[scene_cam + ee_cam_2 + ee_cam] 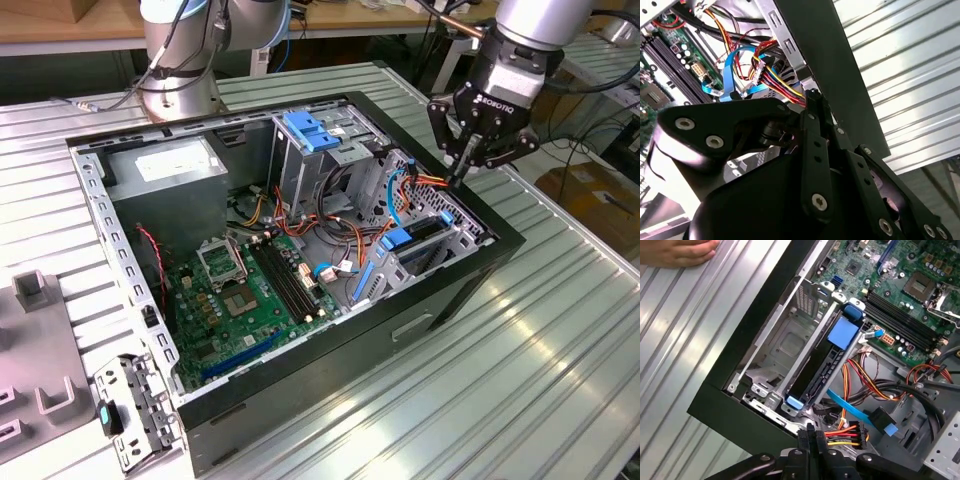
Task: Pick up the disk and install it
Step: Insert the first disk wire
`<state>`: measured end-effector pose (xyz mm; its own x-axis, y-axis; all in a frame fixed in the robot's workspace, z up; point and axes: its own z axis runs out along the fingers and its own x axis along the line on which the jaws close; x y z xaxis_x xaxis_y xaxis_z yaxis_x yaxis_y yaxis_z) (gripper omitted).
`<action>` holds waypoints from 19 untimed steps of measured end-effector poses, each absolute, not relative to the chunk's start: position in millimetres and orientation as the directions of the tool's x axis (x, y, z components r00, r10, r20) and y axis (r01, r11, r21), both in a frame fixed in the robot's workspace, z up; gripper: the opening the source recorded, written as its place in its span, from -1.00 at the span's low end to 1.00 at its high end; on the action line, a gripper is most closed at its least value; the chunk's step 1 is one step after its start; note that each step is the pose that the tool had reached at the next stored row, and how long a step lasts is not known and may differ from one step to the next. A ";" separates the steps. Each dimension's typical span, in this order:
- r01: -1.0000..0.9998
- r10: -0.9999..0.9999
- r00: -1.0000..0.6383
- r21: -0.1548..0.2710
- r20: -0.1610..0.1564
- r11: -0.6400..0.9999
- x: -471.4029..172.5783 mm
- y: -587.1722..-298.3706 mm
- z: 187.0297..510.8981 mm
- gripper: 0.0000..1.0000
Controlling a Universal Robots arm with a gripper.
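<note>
Currently, exterior view: I see the black tool (463, 172), fingers closed together, over the open black computer case (440, 300). Second wrist view: tool tips gripping the multicoloured wire bundle (782, 82). First wrist view: the flat blue-railed hard disk (817, 372) stands edgewise in the metal drive cage (785, 340).

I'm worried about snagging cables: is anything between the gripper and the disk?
Nothing squarely, but cables crowd it. In the first wrist view a wire bundle is held in the shut gripper, and a blue flat cable runs close by the near end of the disk, which stands on edge in the cage.
</note>
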<state>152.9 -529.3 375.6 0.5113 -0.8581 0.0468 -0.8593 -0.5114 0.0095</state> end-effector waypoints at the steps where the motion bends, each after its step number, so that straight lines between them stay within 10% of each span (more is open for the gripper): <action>1: -0.868 -0.867 0.497 0.010 0.047 -0.497 152.9 -529.3 375.5 -0.67; 19: -0.950 -0.949 0.313 0.009 0.047 -0.313 141.5 -529.4 373.6 -0.67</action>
<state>141.5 -529.4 373.6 0.3126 -0.9487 0.0466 -0.9499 -0.3125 0.0094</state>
